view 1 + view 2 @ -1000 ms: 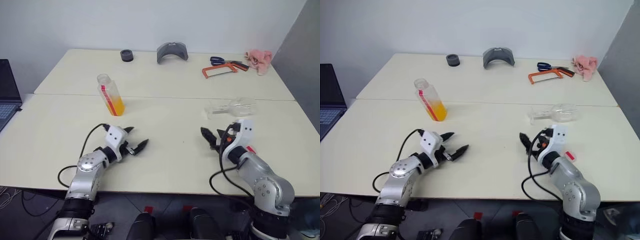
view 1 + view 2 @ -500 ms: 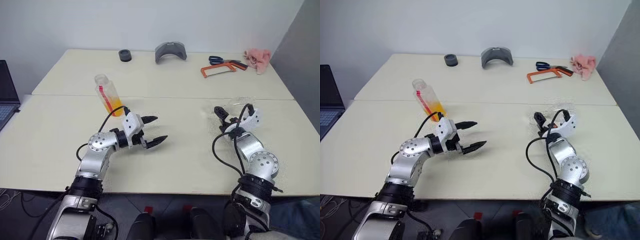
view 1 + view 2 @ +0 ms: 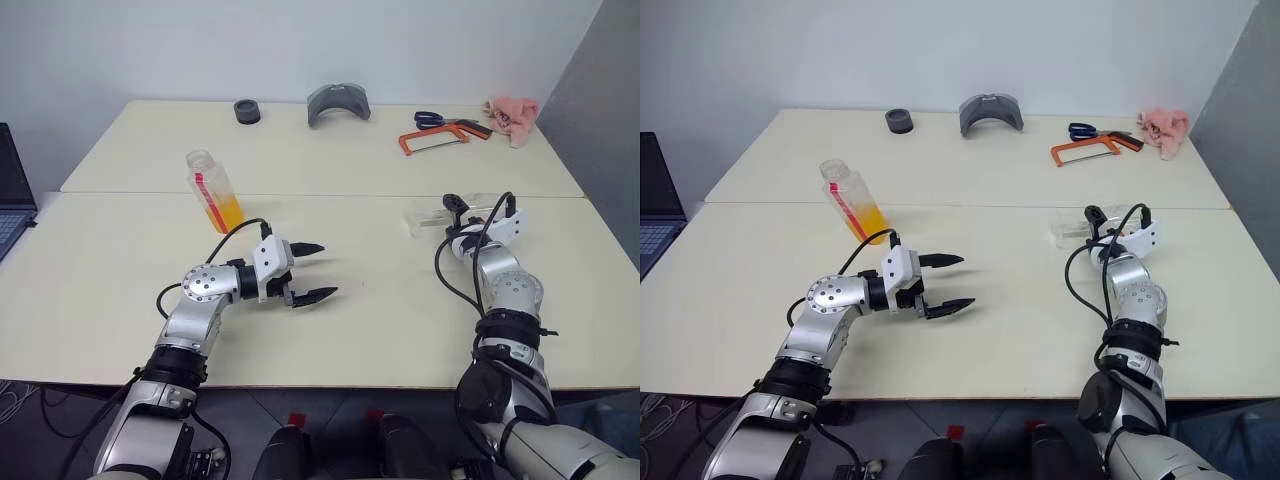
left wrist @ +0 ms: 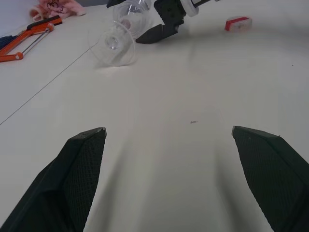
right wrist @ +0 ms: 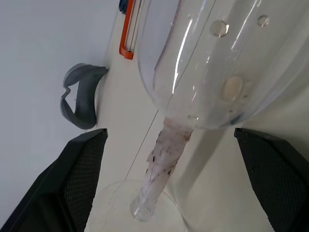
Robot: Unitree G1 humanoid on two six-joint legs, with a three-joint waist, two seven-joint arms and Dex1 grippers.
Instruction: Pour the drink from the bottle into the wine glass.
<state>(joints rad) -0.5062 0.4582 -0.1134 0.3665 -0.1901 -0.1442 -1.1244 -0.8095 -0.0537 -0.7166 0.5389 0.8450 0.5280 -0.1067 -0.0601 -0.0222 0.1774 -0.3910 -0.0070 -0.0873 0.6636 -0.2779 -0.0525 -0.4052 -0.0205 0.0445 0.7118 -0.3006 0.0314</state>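
Note:
The bottle (image 3: 214, 188) stands uncapped at the left on the near table, with the orange drink (image 3: 229, 213) in its lower part. The wine glass (image 3: 432, 214) lies on its side at the right, foot (image 4: 115, 43) pointing toward the table's middle. My right gripper (image 3: 462, 216) is open right at its bowl (image 5: 217, 63), one finger on each side above the stem (image 5: 163, 150); I cannot tell if they touch it. My left gripper (image 3: 323, 270) hovers open and empty over the middle of the table, right of the bottle. A red-and-white cap (image 4: 238, 22) lies near the right arm.
On the far table lie an orange hacksaw (image 3: 441, 138), scissors (image 3: 431, 120), a pink soft toy (image 3: 511, 108), a grey curved piece (image 3: 338, 102) and a black roll (image 3: 246, 111). A laptop (image 3: 9, 190) sits at the left edge. A seam (image 3: 330, 194) joins the two tables.
My right gripper has reached forward to the lying glass and rolled over. My left gripper has lifted, shifted right and turned toward the glass. Both stay open.

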